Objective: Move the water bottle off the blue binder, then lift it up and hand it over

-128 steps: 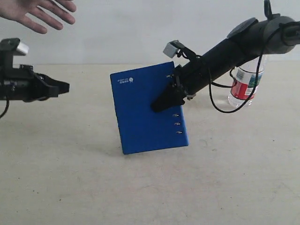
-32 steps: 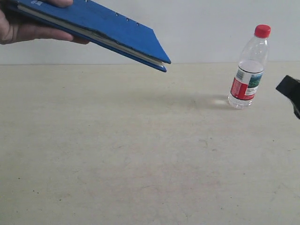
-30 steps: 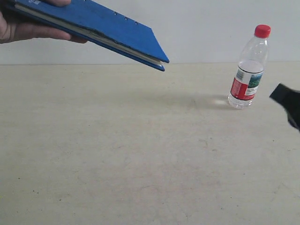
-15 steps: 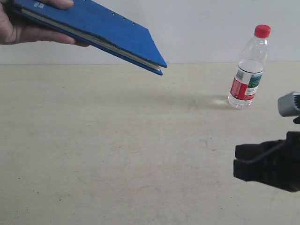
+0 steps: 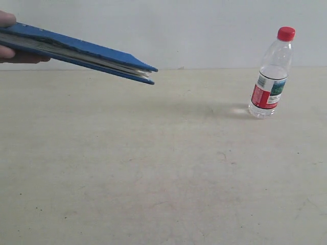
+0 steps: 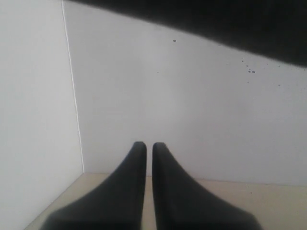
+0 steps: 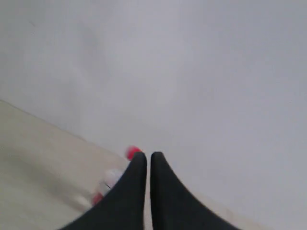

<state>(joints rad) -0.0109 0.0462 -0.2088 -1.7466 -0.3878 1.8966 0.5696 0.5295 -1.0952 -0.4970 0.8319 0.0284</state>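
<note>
The water bottle point(image 5: 271, 76) stands upright on the table at the right, red cap on top, label round its middle. A person's hand point(image 5: 9, 37) at the far left holds the blue binder point(image 5: 76, 52) in the air, nearly flat, white pages showing along its edge. Neither arm appears in the exterior view. My left gripper point(image 6: 145, 144) is shut with nothing in it, facing a white wall. My right gripper point(image 7: 144, 155) is shut and holds nothing; the blurred bottle point(image 7: 111, 178) shows behind one finger, apart from it.
The beige table point(image 5: 163, 168) spreads across the exterior view, with a white wall behind it. In the left wrist view a wall corner point(image 6: 72, 96) and a dark band point(image 6: 216, 19) overhead show.
The hand has drawn the binder leftward and levelled it. My right gripper, seen at the right edge half a second ago, has left the exterior view. The bottle has not moved.
</note>
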